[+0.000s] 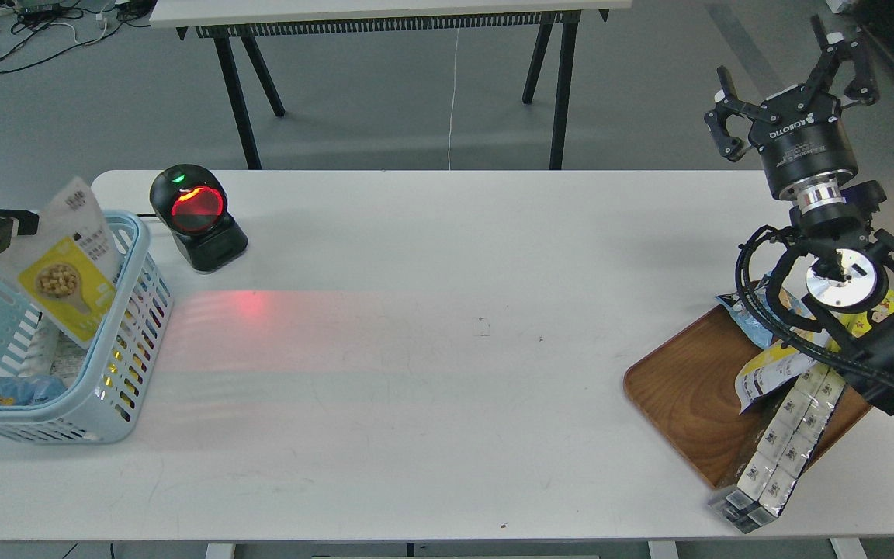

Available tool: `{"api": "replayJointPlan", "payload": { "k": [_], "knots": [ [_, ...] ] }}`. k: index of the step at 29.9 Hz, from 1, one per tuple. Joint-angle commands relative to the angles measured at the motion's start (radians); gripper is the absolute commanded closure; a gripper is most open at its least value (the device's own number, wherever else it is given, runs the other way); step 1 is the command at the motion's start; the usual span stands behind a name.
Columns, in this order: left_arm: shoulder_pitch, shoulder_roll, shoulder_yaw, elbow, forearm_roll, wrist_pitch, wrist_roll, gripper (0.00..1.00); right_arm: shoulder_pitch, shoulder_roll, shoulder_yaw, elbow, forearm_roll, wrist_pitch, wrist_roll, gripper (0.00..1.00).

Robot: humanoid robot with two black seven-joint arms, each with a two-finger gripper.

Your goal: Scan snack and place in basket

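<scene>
One pale grey-white stand-up snack pouch (67, 256), yellow nut panel showing, hangs clamped in my left gripper (24, 223) over the light blue slotted plastic basket (133, 326); lower before releasing. My right gripper (792, 81) idles, fingers apart.

Basket (133, 373) at table's (431, 388) left edge, snack (67, 264) leaning inside it, scanner (195, 217) just behind and right of basket, tray (695, 396) of packets at far right edge.

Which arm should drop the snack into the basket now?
Left. The left gripper already holds the snack by its top edge over the basket. The right gripper is open and raised at the far side, above the tray.
</scene>
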Motion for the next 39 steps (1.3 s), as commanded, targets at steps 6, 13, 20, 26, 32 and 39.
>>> {"api": "replayJointPlan", "payload": {
  "k": [6, 13, 20, 26, 32, 39],
  "knots": [
    [-0.014, -0.005, -0.021, 0.004, -0.105, 0.0, 0.0, 0.63, 0.0, -0.004, 0.0, 0.001, 0.0, 0.0, 0.0, 0.01],
    [-0.017, -0.104, -0.159, 0.114, -0.586, 0.0, 0.0, 0.0, 0.005, -0.01, 0.009, 0.003, 0.0, -0.005, 0.0, 0.01],
    [-0.037, -0.271, -0.231, 0.22, -0.861, 0.0, 0.0, 0.0, 0.014, -0.023, 0.025, 0.003, 0.0, -0.011, 0.0, 0.01],
    [-0.037, -0.533, -0.263, 0.464, -1.239, 0.0, 0.0, 0.0, 0.049, -0.035, 0.026, 0.004, 0.0, -0.002, 0.0, 0.01],
    [-0.037, -0.719, -0.275, 0.668, -1.514, 0.0, 0.0, 0.0, 0.1, -0.033, 0.045, -0.008, 0.005, -0.009, 0.0, 0.01],
    [-0.037, -0.923, -0.418, 0.877, -1.778, 0.0, 0.137, 0.0, 0.1, 0.034, 0.158, -0.103, 0.023, -0.011, -0.102, 0.01]
  ]
}}
